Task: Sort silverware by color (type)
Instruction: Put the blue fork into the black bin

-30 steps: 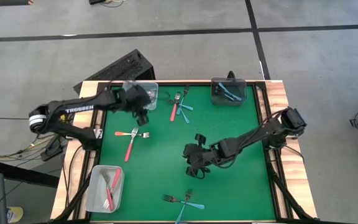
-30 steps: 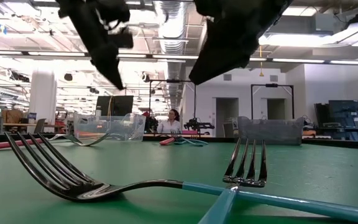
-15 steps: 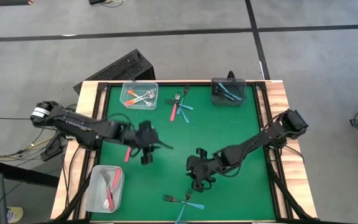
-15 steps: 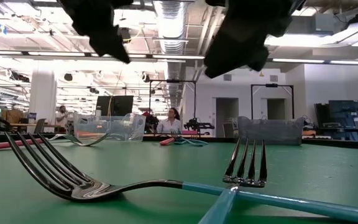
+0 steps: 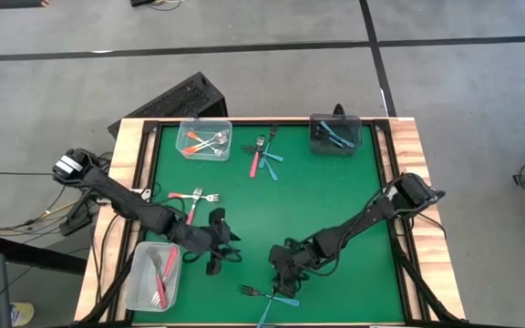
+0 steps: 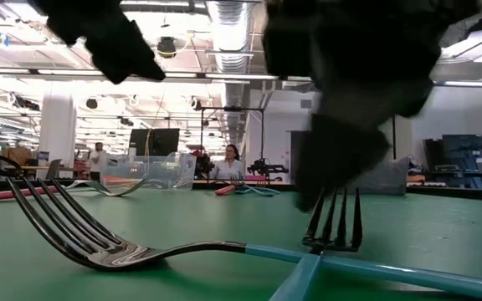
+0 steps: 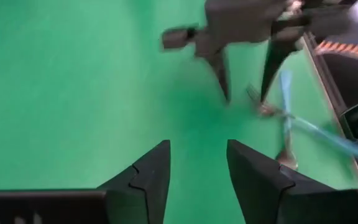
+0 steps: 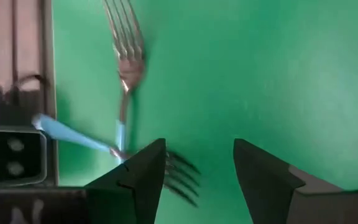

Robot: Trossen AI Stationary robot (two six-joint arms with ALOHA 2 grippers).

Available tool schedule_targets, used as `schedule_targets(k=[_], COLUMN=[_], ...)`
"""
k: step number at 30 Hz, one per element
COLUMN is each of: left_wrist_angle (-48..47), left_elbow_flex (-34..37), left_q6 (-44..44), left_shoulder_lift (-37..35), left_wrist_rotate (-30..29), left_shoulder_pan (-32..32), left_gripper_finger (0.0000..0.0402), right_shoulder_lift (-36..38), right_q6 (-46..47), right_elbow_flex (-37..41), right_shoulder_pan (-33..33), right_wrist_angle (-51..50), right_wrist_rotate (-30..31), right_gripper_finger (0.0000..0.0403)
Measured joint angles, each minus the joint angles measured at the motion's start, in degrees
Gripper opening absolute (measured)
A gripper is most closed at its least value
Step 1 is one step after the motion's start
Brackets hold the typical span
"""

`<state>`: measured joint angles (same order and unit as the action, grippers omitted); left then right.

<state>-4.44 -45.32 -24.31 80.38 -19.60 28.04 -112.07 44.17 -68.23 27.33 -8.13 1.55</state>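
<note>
Green mat point(image 5: 335, 200) on the table, open lab floor behind. We're mid-sort: clear bin point(image 5: 204, 139) far left holds orange-handled forks, dark bin point(image 5: 335, 133) far right holds blue ones, near-left clear bin point(image 5: 153, 276) holds red ones.

Still loose: two crossed blue forks point(image 5: 272, 296) at the near edge, a red and an orange fork point(image 5: 190, 204) at left, a small mixed pile point(image 5: 262, 153) far centre.

Right gripper point(image 5: 285, 275) is low over the blue pair, jaws open and empty, tines just beside its fingers point(image 8: 143, 174). Left gripper point(image 5: 217, 251) hovers near-left beside it, jaws also open, holding nothing.

Step in hand, we reckon: right arm picking a blue fork. Next move needs a drop onto one handle only, since the two cross and touch, then a carry to the dark bin.
</note>
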Motion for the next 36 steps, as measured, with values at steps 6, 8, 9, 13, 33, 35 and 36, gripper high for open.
schedule_targets(k=[6, 8, 9, 13, 33, 35, 36], left_wrist_angle=[0.2, -1.1, -0.5, 1.1, 3.7, 5.0, 5.1], left_elbow_flex=[-0.3, -0.1, -0.1, -0.2, -0.2, -0.2, -0.2], left_q6=[-1.7, -1.7, -1.7, -1.5, 1.6, 1.6, 1.6], left_shoulder_lift=[3.1, 3.1, 3.1, 3.1, 3.2, 3.2, 3.2], left_wrist_rotate=[0.9, 0.8, 0.7, -0.2, -2.2, -2.5, -2.5], left_shoulder_pan=[0.3, 0.2, 0.1, -0.2, -0.3, -0.3, -0.3], left_gripper_finger=[0.0162, 0.0163, 0.0163, 0.0163, 0.0163, 0.0163, 0.0163], right_shoulder_lift=[0.4, 0.4, 0.4, -0.7, 9.4, 11.5, 12.5], right_q6=[0.4, 0.4, 0.4, 0.4, -9.8, -11.3, -11.6], right_elbow_flex=[0.2, 0.2, 0.1, 0.1, 0.2, 0.1, 0.1], right_shoulder_pan=[0.3, 0.4, 0.4, 0.7, -0.2, -0.2, -0.2], right_wrist_angle=[-2.1, -1.4, -1.7, -2.7, -12.4, -12.7, -13.5], right_wrist_rotate=[-0.3, -1.6, -2.5, -5.2, 13.6, 16.3, 16.4], right_gripper_finger=[0.0190, 0.0175, 0.0167, 0.0131, 0.0007, 0.0007, 0.0007])
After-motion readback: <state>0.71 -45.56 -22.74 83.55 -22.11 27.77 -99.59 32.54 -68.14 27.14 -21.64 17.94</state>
